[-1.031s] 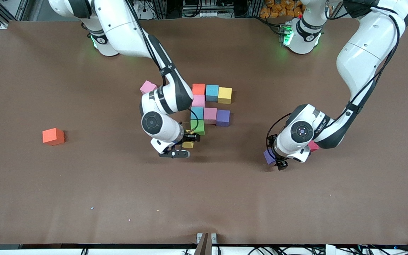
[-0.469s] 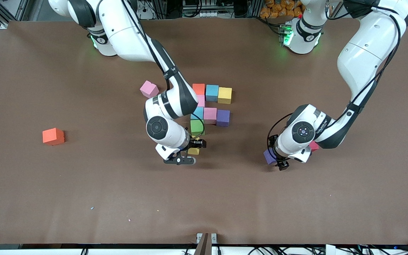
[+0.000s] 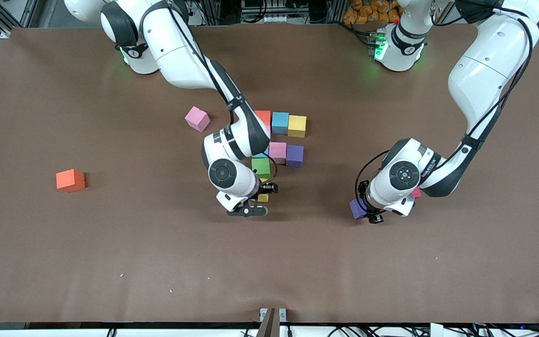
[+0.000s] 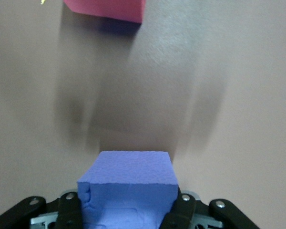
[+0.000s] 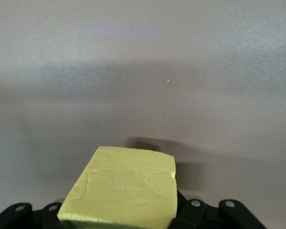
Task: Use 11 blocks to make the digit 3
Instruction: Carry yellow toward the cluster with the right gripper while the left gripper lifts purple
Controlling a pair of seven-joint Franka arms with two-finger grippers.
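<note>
Left end effector (image 4: 128,210) clamps purple block (image 4: 128,183).

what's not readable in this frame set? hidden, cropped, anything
- Front view: the right arm covers the digit's column; its pink and blue cubes are hidden.
- Front view: red block mostly under the left arm's wrist.
- Left wrist view: that red block is cut by the edge.
- Right wrist view: yellow block hides the right gripper's fingertips.

Two glossy white arms (image 3: 480,70) with black joint bands, round dark wrist caps, black cables along them, green lights at their bases, and black grippers.
</note>
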